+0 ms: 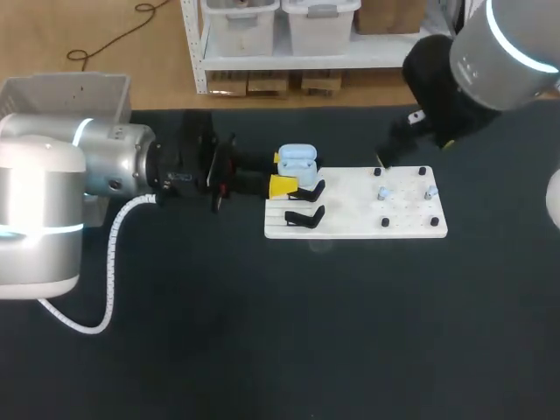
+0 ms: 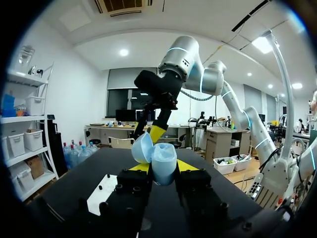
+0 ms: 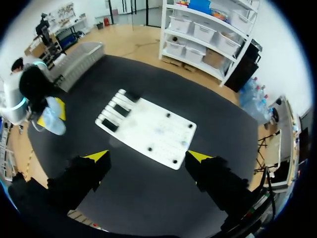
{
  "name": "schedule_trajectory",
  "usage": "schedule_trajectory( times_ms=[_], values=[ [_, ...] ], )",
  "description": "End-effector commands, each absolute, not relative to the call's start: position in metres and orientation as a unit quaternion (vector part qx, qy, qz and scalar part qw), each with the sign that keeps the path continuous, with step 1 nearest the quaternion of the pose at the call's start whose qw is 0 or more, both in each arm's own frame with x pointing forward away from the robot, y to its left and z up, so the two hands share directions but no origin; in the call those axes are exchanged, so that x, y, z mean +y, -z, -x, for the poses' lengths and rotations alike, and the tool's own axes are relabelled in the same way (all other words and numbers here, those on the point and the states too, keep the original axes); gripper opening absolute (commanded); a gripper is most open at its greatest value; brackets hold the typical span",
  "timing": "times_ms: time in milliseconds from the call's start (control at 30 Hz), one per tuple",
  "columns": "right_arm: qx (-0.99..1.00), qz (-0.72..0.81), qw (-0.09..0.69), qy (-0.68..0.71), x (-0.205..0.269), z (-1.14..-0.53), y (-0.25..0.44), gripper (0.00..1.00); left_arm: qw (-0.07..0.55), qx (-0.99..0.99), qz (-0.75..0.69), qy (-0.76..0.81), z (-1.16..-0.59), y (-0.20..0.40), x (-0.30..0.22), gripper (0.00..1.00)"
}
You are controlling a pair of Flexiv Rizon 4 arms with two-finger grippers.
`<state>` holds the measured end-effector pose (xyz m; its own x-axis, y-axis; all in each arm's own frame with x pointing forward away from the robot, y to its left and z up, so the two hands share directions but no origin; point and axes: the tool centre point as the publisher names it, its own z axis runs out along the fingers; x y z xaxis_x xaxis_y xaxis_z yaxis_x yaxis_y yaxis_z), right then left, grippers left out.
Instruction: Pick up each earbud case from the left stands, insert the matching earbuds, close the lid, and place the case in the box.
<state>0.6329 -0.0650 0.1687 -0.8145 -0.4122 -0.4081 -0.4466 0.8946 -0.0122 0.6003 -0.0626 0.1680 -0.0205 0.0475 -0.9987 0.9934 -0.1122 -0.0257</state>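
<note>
The light blue earbud case (image 2: 164,159), its lid swung open, is clamped from both sides between the yellow tips of the left gripper (image 2: 162,166) and held above the table. Just ahead of and below those tips, the black stands (image 1: 304,217) are seen at the near end of the white board (image 1: 350,223). The right gripper (image 3: 148,155) is spread wide with nothing between its fingers, high over the board. Beneath it lie small pale items (image 1: 382,194), probably earbuds. The grey box (image 1: 66,94) is set well behind the left gripper.
</note>
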Motion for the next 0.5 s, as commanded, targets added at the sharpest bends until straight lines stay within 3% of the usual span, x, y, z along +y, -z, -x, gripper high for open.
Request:
schedule_trajectory(
  times_ms=[33, 500],
  values=[
    [0.954, 0.224, 0.199, -0.015, -0.069, -0.639, -0.160, 1.00, 0.454, 0.487, -0.535, 0.521, -0.600, -0.168, -0.062, 0.00],
    [0.960, 0.241, 0.133, 0.052, -0.111, -0.660, -0.117, 1.00, 0.454, 0.487, -0.535, 0.521, -0.600, -0.168, -0.062, 0.00]
  ],
)
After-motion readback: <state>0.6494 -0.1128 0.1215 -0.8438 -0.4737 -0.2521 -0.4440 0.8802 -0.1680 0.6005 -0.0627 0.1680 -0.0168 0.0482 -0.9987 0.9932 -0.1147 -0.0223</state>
